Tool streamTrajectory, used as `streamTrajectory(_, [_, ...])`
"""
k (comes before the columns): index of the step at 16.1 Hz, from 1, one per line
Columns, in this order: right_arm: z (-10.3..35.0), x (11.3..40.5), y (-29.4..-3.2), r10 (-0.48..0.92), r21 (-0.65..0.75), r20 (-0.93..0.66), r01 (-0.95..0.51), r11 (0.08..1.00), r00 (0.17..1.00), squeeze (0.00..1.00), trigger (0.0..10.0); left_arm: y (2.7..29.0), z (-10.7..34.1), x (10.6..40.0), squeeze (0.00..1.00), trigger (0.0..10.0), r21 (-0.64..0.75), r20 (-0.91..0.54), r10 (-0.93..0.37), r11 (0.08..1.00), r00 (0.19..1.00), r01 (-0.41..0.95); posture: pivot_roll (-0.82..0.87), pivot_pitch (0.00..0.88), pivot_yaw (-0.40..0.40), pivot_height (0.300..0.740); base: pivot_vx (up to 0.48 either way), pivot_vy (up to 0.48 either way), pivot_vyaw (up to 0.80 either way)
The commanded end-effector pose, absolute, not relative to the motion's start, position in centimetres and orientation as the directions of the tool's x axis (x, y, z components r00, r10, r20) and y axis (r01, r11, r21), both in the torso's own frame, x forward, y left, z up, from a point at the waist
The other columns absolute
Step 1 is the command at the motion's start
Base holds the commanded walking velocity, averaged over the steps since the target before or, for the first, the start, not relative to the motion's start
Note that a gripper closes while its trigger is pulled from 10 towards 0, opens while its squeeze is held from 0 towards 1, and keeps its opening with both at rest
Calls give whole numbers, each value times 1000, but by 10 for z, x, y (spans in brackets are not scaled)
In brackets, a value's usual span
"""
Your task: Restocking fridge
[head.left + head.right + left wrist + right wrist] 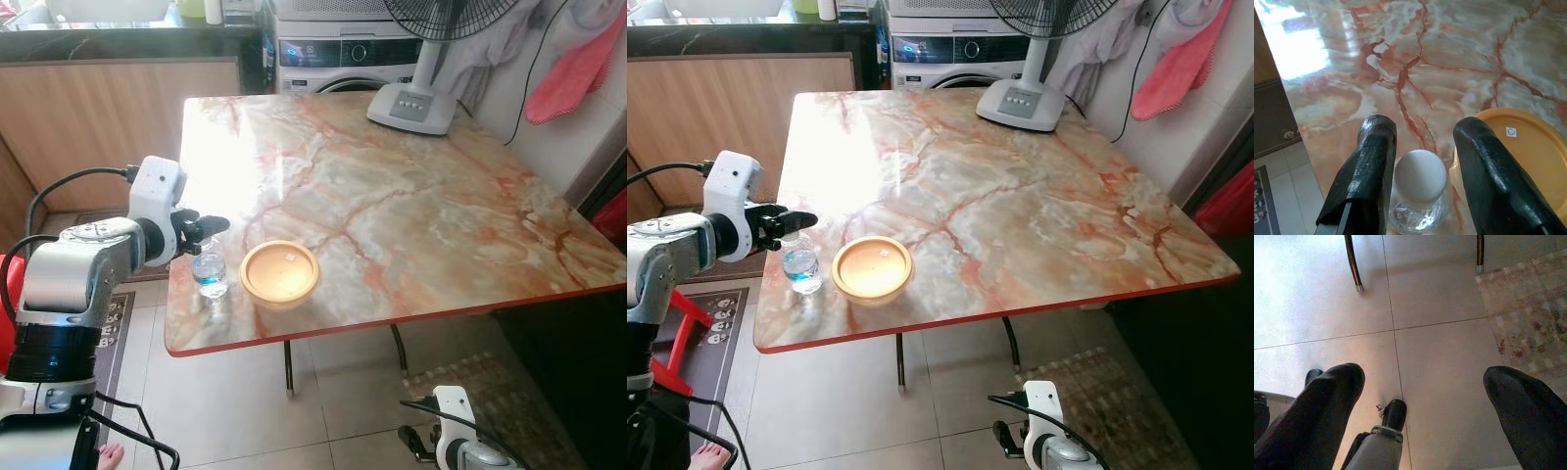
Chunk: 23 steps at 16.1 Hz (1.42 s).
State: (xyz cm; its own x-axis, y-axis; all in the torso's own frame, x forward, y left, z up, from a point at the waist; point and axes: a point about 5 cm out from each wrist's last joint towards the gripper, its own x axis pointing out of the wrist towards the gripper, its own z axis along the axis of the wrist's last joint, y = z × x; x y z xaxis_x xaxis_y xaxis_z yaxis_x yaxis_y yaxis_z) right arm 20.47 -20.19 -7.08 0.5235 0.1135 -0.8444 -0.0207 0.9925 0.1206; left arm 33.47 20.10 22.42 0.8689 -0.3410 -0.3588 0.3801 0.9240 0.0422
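My right gripper (1422, 396) is hanging low by my side, over the pale floor tiles (1444, 298). Its two black fingers are spread wide apart with nothing between them. A patterned rug (1528, 308) is lying on the tiles to one side, and two thin metal table legs (1353, 264) are standing farther off.

My left gripper (1422, 161) is reaching over the near left corner of the table (441, 215). A small clear water bottle (210, 272) is standing upright there. Its round white cap (1420, 175) is sitting right between my two fingers (1369, 166). The fingers are open around it, one on each side. The left one is looking very close to the cap, but I cannot tell if it is touching. My fingers are hiding most of the bottle's body from the wrist camera.

Just to the right of the bottle, a round orange bowl (280, 272) is standing. It looks smooth, like plastic, with a tiny mark on top that is too small to read.

The table top is shining like marble, creamy with red veins and a red edge. Bright light is washing out the far left part.

At the far right edge, a white fan base (412, 106) is standing. Behind the table, a washing machine (338, 51) is sitting, partly hidden.
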Motion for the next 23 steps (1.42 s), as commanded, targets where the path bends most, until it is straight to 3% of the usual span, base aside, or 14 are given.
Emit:
streamTrajectory(1, [-71, 204, -204, 109, 113, -850, -24, 993, 515, 0, 10000, 200, 233, 336, 0, 10000, 28, -336, -353, 923, 873, 384, 175, 0, -76, 740, 0, 0, 0])
streamTrajectory(11, [-71, 204, -204, 110, 113, -850, -26, 993, 516, 0, 10000, 200, 222, 333, 0, 10000, 36, -405, -332, 925, 852, 378, 178, 0, -76, 740, 0, 0, 0])
streamTrajectory(20, [-71, 203, -204, 113, 118, -849, -24, 993, 516, 0, 10000, 205, 213, 332, 0, 10000, 126, -464, -266, 924, 845, 360, 177, 0, -73, 740, 0, 0, 0])
streamTrajectory(21, [-71, 203, -204, 113, 118, -849, -24, 993, 516, 0, 10000, 205, 213, 333, 0, 4863, 126, -462, -264, 926, 847, 357, 175, 0, -72, 740, 0, 0, 0])
streamTrajectory(23, [-71, 203, -204, 114, 117, -849, -26, 993, 515, 0, 10000, 205, 213, 333, 0, 2392, 129, -459, -262, 926, 849, 355, 176, 0, -72, 740, 0, 0, 0])
